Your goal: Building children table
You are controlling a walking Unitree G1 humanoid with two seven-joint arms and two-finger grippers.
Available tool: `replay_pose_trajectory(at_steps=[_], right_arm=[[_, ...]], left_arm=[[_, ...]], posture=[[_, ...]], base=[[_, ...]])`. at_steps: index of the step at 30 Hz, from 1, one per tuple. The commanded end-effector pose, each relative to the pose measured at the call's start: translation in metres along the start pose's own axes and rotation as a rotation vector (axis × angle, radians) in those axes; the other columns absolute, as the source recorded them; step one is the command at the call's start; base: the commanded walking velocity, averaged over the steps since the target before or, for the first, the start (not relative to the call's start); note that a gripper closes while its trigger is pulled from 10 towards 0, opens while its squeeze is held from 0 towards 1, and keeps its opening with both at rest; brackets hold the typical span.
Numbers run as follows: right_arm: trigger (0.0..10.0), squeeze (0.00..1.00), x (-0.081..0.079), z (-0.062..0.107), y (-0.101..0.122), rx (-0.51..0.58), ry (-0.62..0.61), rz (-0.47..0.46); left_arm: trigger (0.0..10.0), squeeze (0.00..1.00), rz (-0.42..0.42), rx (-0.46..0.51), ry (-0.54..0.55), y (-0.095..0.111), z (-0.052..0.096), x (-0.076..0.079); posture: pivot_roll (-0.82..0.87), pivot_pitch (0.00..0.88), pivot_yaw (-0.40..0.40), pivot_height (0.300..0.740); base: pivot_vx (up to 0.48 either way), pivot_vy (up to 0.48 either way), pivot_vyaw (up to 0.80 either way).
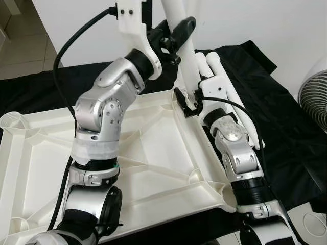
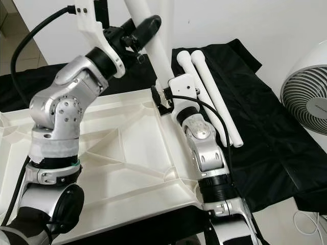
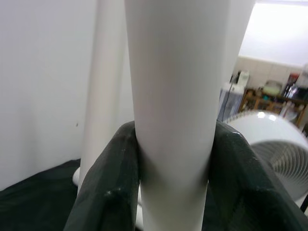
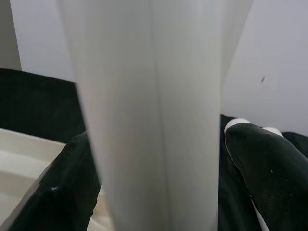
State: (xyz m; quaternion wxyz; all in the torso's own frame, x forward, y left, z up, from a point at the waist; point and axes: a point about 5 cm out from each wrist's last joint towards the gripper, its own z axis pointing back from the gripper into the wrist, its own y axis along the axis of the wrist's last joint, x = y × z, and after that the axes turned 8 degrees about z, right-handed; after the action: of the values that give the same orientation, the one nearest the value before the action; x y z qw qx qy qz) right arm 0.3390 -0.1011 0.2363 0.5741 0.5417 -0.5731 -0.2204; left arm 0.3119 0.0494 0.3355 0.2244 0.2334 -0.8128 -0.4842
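An upturned white plastic tabletop (image 1: 153, 148) lies on a black cloth. A white table leg (image 1: 186, 56) stands upright at its far right corner. My left gripper (image 1: 176, 33) is shut on the leg high up; in the left wrist view both black fingers (image 3: 110, 183) press against the leg (image 3: 173, 96). My right gripper (image 1: 186, 104) is open around the same leg low down, just above the corner socket. In the right wrist view its fingers (image 4: 62, 192) lie close on either side of the leg (image 4: 154, 120).
Two spare white legs (image 2: 214, 97) lie side by side on the black cloth (image 2: 265, 132) right of the tabletop. A white fan (image 2: 306, 102) stands at the far right. An open leg socket (image 1: 13, 122) sits at the tabletop's far left corner. A white wall is behind.
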Motion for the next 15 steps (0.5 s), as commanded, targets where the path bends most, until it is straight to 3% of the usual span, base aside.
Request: replay_pose_trajectory(at_steps=[1,15], right_arm=[[10.0,0.00,-0.0009,-0.0010,-0.0020,-0.022,0.002,0.001],[10.0,0.00,-0.0018,0.0015,-0.0068,-0.162,0.036,0.076]], left_arm=[[10.0,0.00,-0.035,0.012,-0.043,0.0028,0.0000,0.0065],[10.0,0.00,-0.081,0.042,-0.048,0.0102,-0.0028,0.0109]], posture=[[-0.06,0.095,0.047,0.740],[-0.07,0.111,0.050,0.740]], base=[[0.000,0.000,0.00],[0.000,0.000,0.00]])
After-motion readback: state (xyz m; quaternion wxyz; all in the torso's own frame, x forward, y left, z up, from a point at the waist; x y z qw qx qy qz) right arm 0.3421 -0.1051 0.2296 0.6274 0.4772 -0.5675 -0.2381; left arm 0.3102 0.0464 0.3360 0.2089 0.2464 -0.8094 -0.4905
